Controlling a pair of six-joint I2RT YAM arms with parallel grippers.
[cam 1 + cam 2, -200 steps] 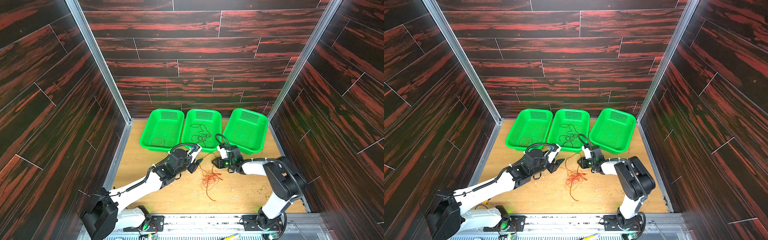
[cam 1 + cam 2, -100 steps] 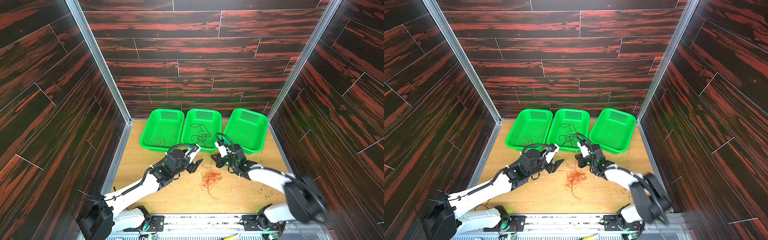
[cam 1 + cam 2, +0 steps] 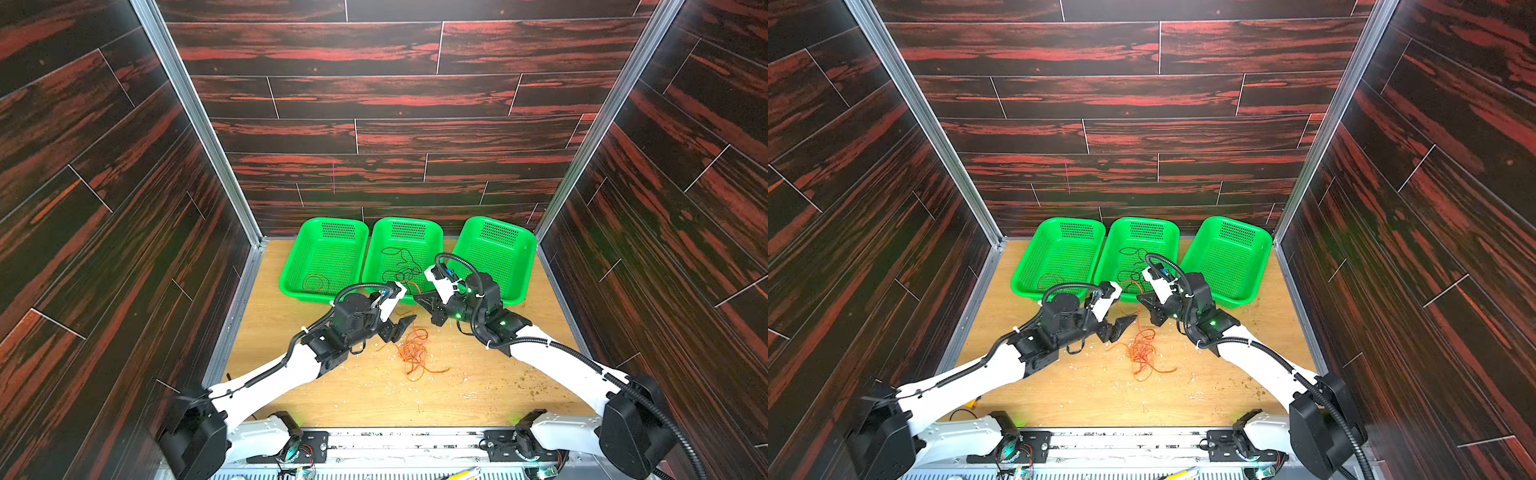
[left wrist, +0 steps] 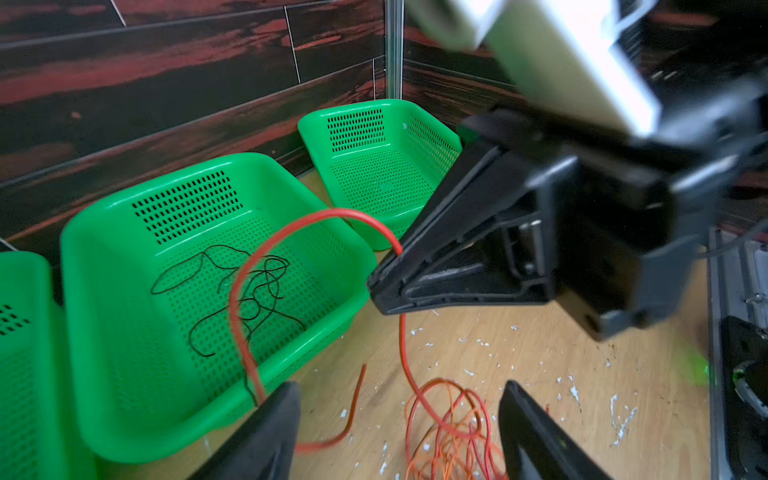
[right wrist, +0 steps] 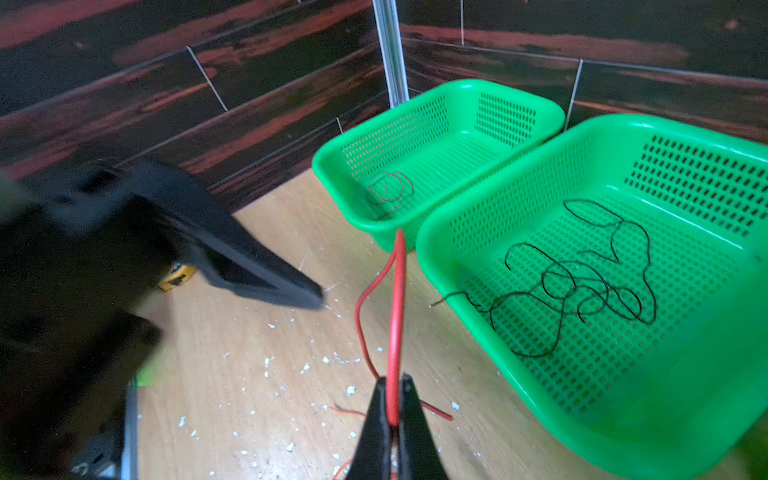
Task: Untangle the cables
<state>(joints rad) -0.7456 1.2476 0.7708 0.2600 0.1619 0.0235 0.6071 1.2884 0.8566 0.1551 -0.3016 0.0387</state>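
1. right gripper [image 5: 392, 382]: jaws pressed together on one strand of the orange cable [image 3: 413, 349], just in front of the middle basket [image 3: 409, 230], at its front rim.
2. left gripper [image 4: 399, 436]: jaws spread with nothing between them. It is raised in front of the middle basket, right over the coil.
3. Most of the orange cable is a loose coil on the table [image 3: 478, 399] in front of the middle basket. One strand drops from the pinch to the coil, and a loop arches up against the basket's front wall. Can't tell if that loop touches a left finger.
4. The black cable [image 5: 582, 282] is inside the middle basket. The red cable [image 5: 388, 189] is in the third basket [image 3: 336, 230], beside it on the left arm's side. The empty basket [image 3: 498, 235] is beside it on the right arm's side. My read: orange goes there, and the lift is already under way.
5. To do it well:
   - Raise slowly and straight up so the coils pay out without knotting.
   - Steer the loop off the middle basket's rim so it can't hook the black cable.
   - Move the left jaws clear of the strand.
   - The wire is thin and may slip, so no jerks.
   - Get the tail over the rim before letting go.
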